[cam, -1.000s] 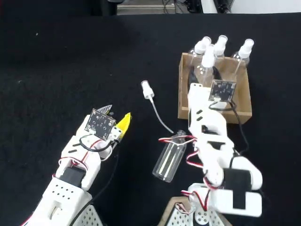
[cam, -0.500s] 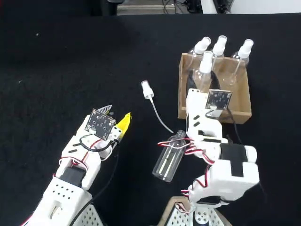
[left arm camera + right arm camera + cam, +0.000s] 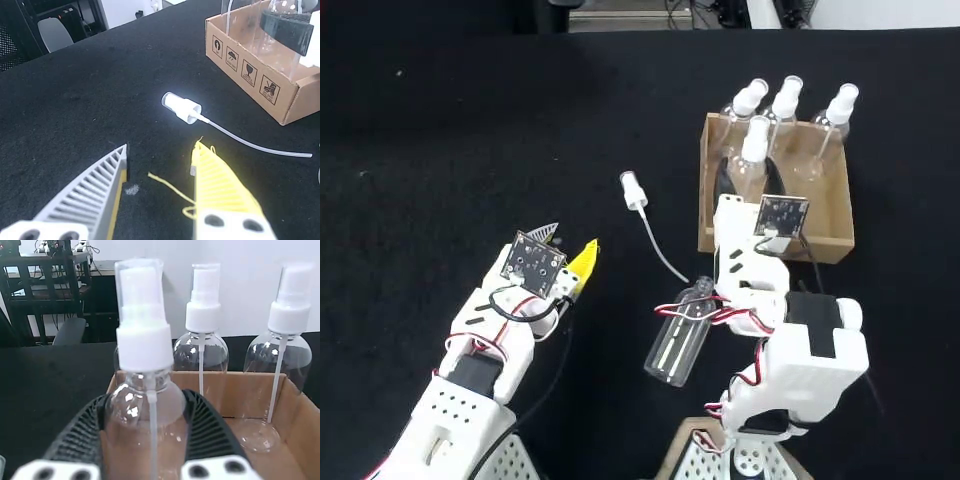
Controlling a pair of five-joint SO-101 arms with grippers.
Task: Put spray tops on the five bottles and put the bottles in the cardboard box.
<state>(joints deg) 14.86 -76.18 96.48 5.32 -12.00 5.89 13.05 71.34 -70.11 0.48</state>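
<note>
On the black table (image 3: 470, 120), the left arm (image 3: 485, 340) comes in from 7 o'clock. The left jaws, one grey and one yellow, stand well open with nothing between them, hanging over bare cloth. From them, toward 1 o'clock, lies the loose spray top (image 3: 634, 190) (image 3: 181, 107). Its white head is at the far end and its thin dip tube trails off toward 5 o'clock.

Where that tube ends lies the capless bottle (image 3: 680, 335), on its side with its open neck toward 1 o'clock. It rests just beside the right arm (image 3: 790, 350), which rises from 6 o'clock.

The cardboard box (image 3: 835, 215) (image 3: 250, 75) (image 3: 235, 385) sits at 2 o'clock on the table. Four bottles with spray tops stand upright in it. Three of them (image 3: 748, 98) (image 3: 786, 97) (image 3: 842, 103) line its 12 o'clock wall. The right jaws are closed around the front bottle (image 3: 753, 160) (image 3: 145, 405), with a black finger pressed to each side of its shoulder. That bottle is in the box's 9 o'clock half, nearer the arm than the other three.
</note>
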